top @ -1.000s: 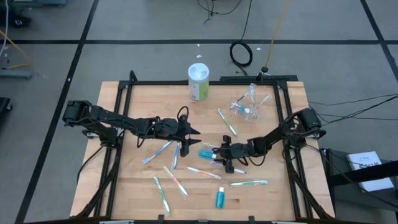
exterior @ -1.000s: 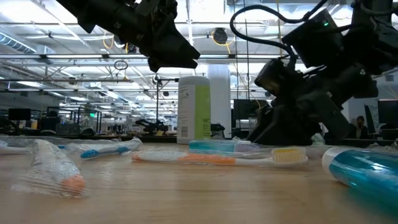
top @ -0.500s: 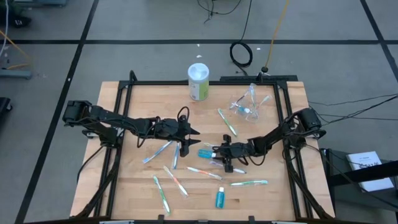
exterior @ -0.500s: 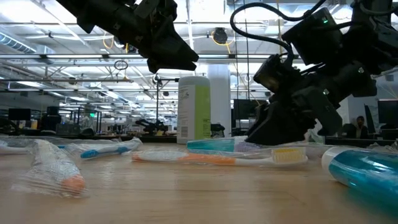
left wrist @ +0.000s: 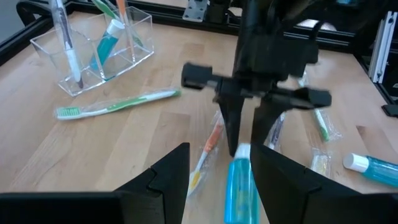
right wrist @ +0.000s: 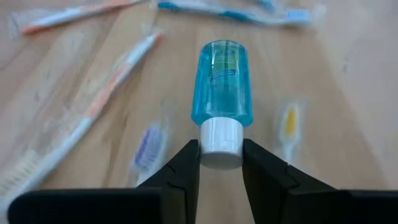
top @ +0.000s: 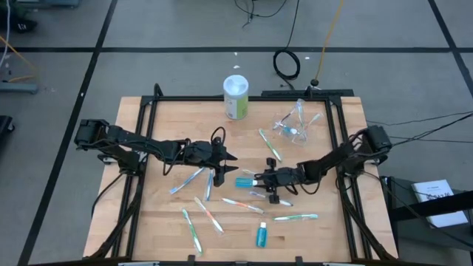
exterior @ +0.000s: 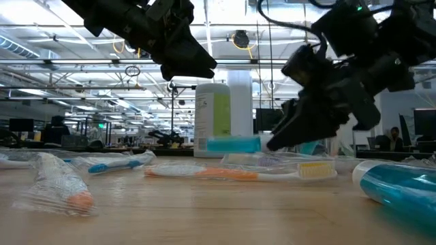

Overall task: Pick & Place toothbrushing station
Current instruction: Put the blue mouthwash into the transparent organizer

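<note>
Risk: the right gripper [right wrist: 221, 163] pinches the teal tube [right wrist: 221, 84] only at its white cap [right wrist: 221, 135], so the long body could swing or slip out during carry to the clear cup [top: 294, 124] at about 1 o'clock. The tube hangs clear of the table [top: 162, 214] near centre, sticking straight out past the fingertips, body toward 9 o'clock in the high view. The left gripper [top: 228, 157] waits just beside it at 10 o'clock, above the toothbrushes [top: 194, 178], fingers parted and holding nothing.
</note>
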